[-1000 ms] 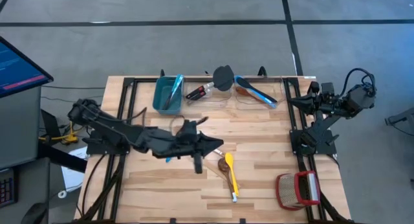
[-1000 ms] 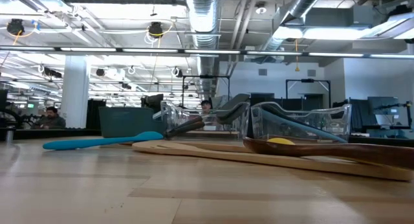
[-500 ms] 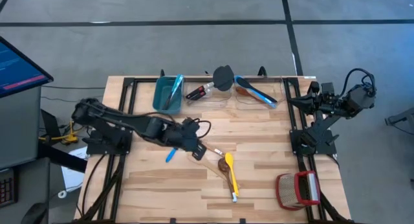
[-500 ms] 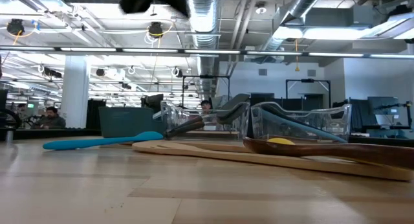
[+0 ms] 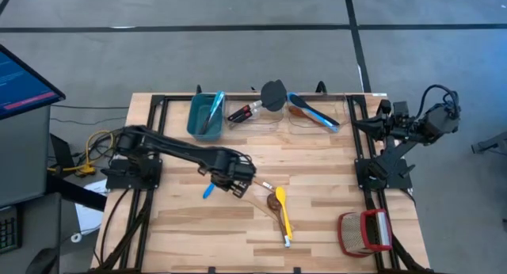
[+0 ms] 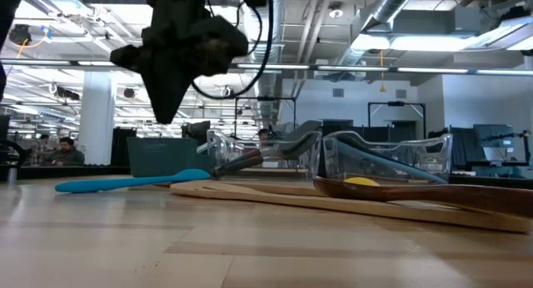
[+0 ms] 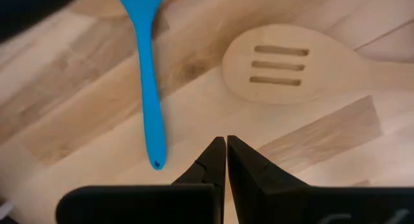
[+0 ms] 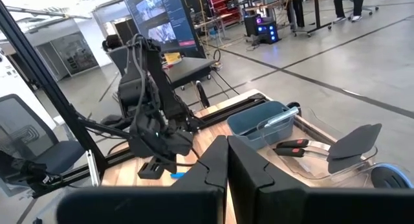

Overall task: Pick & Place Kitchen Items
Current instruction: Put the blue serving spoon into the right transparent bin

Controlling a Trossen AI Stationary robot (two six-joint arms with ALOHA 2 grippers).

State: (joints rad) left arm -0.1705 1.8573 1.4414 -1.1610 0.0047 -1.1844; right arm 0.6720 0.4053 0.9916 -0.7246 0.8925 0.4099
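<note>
1. Left gripper (image 5: 235, 181) sits above the middle of the desk, fingers pressed together with nothing between them. The left wrist view shows the fingertips (image 7: 226, 153) pointing down at bare wood.
2. Blue spatula (image 7: 147, 81) lies flat just beside the fingertips, its handle end nearest them. In the high view it (image 5: 208, 190) shows at the gripper's left-edge side.
3. Slotted wooden spoon (image 7: 278, 63) lies flat on the other side of the fingertips, handle running toward the near right.
4. Yellow spoon (image 5: 283, 215) and a dark wooden spoon (image 5: 272, 201) lie together nearer the front edge, right of centre.
5. More utensils already sit along the far edge: teal bin (image 5: 205, 116) and two clear containers (image 5: 257, 113) (image 5: 314, 114).
6. Woven basket (image 5: 364, 230) sits at the front right corner.
7. Right gripper (image 8: 226, 160) is parked off the right edge, fingers together and empty; that arm is idle.
8. Step, as judged: approach before a pick, target probably the blue spatula or the slotted spoon, can't tell which.
9. Next move needs the fingers spread, centred across the chosen handle, then lowered to the desk and closed.
</note>
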